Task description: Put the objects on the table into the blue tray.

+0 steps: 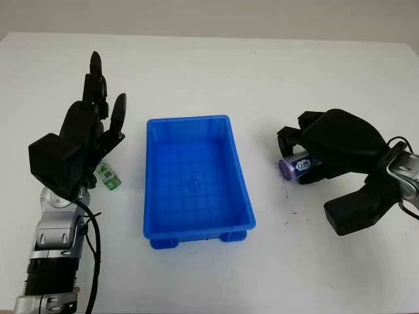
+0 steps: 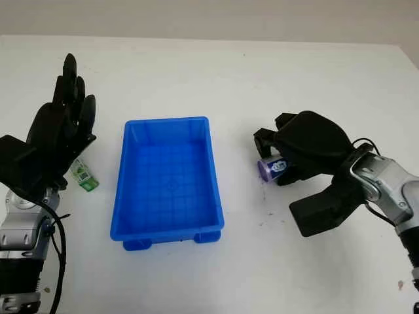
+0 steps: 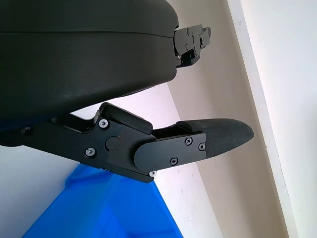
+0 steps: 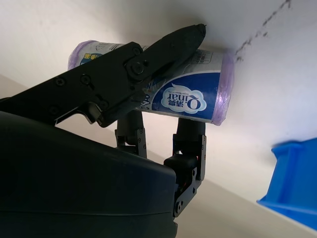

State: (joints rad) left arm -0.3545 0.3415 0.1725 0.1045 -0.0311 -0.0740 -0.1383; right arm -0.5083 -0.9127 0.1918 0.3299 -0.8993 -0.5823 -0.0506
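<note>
Right robot hand (image 1: 308, 154): fingers clamped around the purple roll (image 4: 188, 94), lying on the bench (image 1: 275, 72) right of the blue tray (image 1: 196, 180).
Left robot hand (image 1: 88, 140): open, holding nothing, above a green packet (image 1: 108, 175).

The right hand (image 1: 308, 154) covers most of a purple roll (image 1: 292, 168), leaving one end and a strip of label showing. In the right wrist view a finger (image 4: 148, 59) crosses the label, so part of the print is unreadable. The left hand (image 1: 85, 140) hides part of a small green packet (image 1: 109, 175), whose print is too small to read. The blue tray (image 4: 292, 176) is cut off by the right wrist picture's edge.
</note>
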